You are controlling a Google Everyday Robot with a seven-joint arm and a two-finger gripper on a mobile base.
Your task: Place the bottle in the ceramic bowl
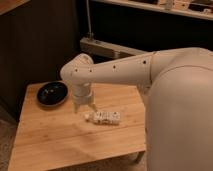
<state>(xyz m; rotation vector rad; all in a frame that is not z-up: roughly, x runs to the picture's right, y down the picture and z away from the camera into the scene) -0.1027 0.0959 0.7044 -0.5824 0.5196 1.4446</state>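
Gripper (84, 110) over bottle (106, 118), flat, cap L.

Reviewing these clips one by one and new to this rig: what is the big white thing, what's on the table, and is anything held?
The big white shape is a robot's arm, reaching in from the right. At its end is a two-finger pincer, pointing down over the light wooden table, open and holding nothing. There is one picture, looking down past the arm; where the camera sits is not known. On the table, a small whitish plastic bottle with a white cap lies on its side just right of the pincer. A round, shallow, glossy black bowl sits at the far left corner.
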